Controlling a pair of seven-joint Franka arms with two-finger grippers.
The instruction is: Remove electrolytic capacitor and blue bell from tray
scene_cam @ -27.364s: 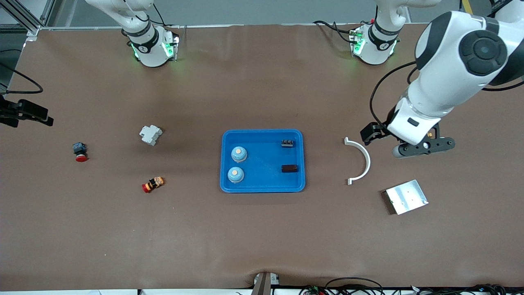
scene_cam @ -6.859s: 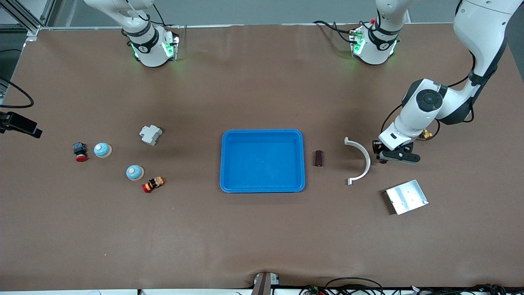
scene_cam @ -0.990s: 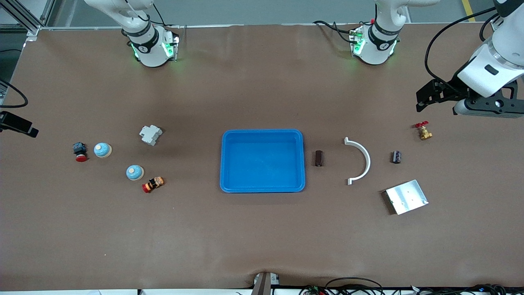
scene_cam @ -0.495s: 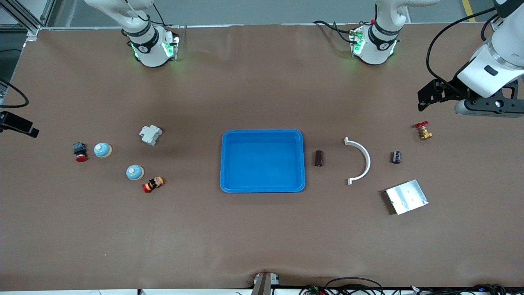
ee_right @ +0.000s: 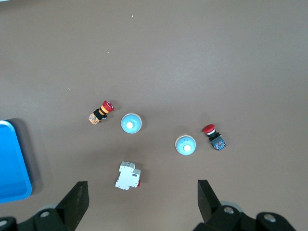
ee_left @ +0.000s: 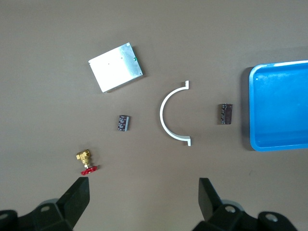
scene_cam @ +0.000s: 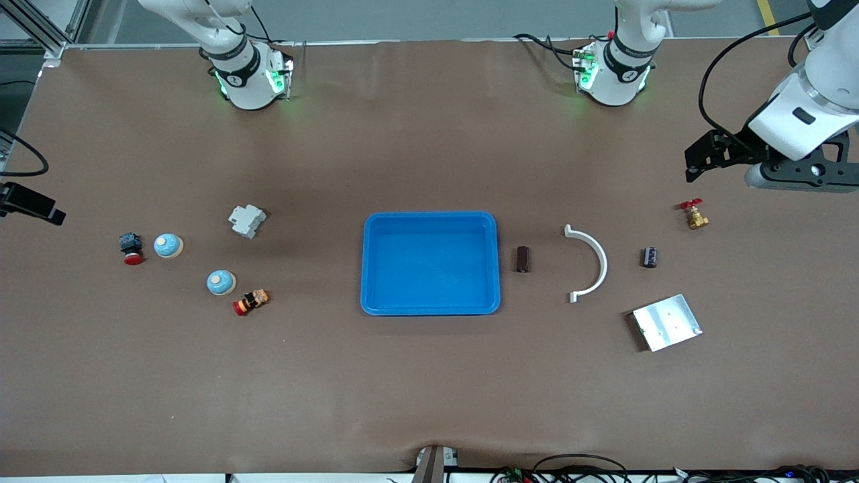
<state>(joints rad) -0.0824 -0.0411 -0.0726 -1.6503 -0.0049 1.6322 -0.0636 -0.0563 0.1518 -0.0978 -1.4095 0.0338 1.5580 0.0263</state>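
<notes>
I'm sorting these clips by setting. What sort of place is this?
Probably a robotics lab bench set up for sorting practice. Two arms are bolted along one edge of a brown-covered table, which holds a blue tray among scattered industrial parts such as capacitors, a brass valve and push buttons.

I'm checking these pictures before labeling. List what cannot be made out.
- Right hand: partly cut off at the edge of the front view; only its fingertips show in the right wrist view.
- Left hand: partly cut off at the edge of the front view.
- Capacitor markings: too small.
</notes>
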